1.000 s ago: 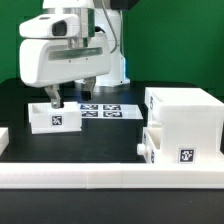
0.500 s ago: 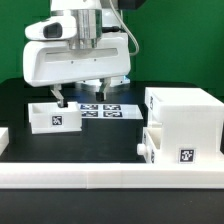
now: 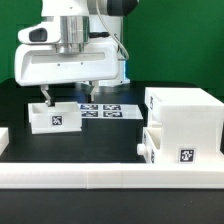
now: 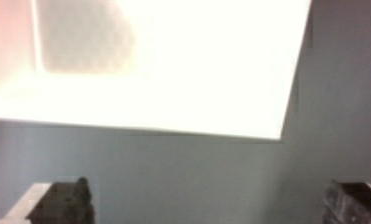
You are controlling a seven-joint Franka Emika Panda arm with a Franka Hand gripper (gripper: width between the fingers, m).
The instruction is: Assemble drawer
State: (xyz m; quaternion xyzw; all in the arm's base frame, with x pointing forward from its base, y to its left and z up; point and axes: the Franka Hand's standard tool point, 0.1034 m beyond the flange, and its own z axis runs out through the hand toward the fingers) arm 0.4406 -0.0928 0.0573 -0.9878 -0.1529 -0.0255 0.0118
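A small white tray (image 3: pixel 55 118) with a square tag stands on the black table at the exterior view's left. My gripper (image 3: pixel 67 97) hangs open just above and behind it, one fingertip by the tray's back wall, nothing between the fingers. The large white drawer shell (image 3: pixel 185 110) stands at the right, with the second knobbed tray (image 3: pixel 176 148) low at its front. In the wrist view my gripper (image 4: pixel 207 205) is open and empty. A blurred white surface (image 4: pixel 146 60) fills much of that view; I cannot tell which part it is.
The marker board (image 3: pixel 108 110) lies flat on the table behind the tray. A long white border wall (image 3: pixel 110 180) runs along the table's front edge. A green backdrop stands behind the arm.
The gripper has shifted toward the exterior view's left over the last half second, with its fingers still open. The tray and shell have not moved.
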